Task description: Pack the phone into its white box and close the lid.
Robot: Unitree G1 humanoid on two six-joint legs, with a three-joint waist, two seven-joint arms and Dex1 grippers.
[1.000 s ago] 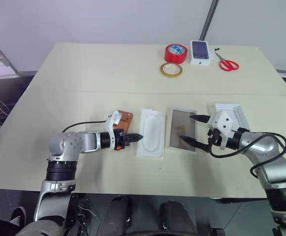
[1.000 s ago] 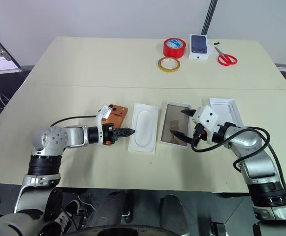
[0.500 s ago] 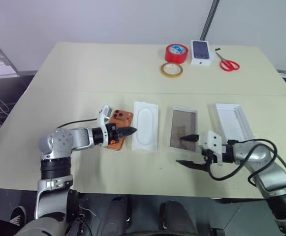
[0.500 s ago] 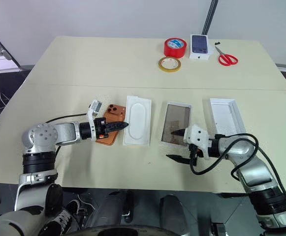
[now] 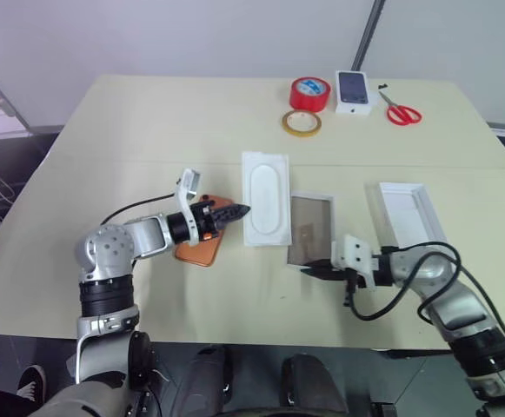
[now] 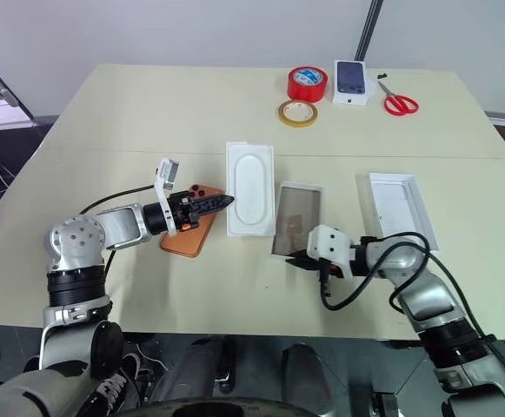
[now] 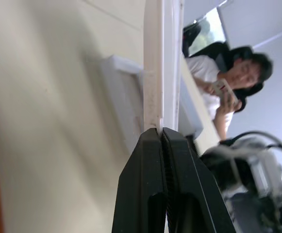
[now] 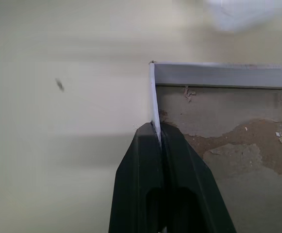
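2 grips on: right gripper (image 5: 322,270) pinched onto near wall of white box (image 5: 310,230), grey-brown floor bare; left gripper (image 5: 239,211) clamped on flat white insert (image 5: 265,197). Phone (image 5: 202,239), copper-orange, flat beside insert. Lid (image 5: 411,211) farther right. Insert-fitting stage; next, probably insert into box.

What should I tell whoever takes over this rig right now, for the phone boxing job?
Left end effector: shut on the edge of the flat white insert, above the phone.
Right end effector: shut on the near wall of the white box.
The phone lies back up on the table; the lid sits open side up, right of the box.
Done: nothing packed.
Left: insert, then phone into the box, lid on.
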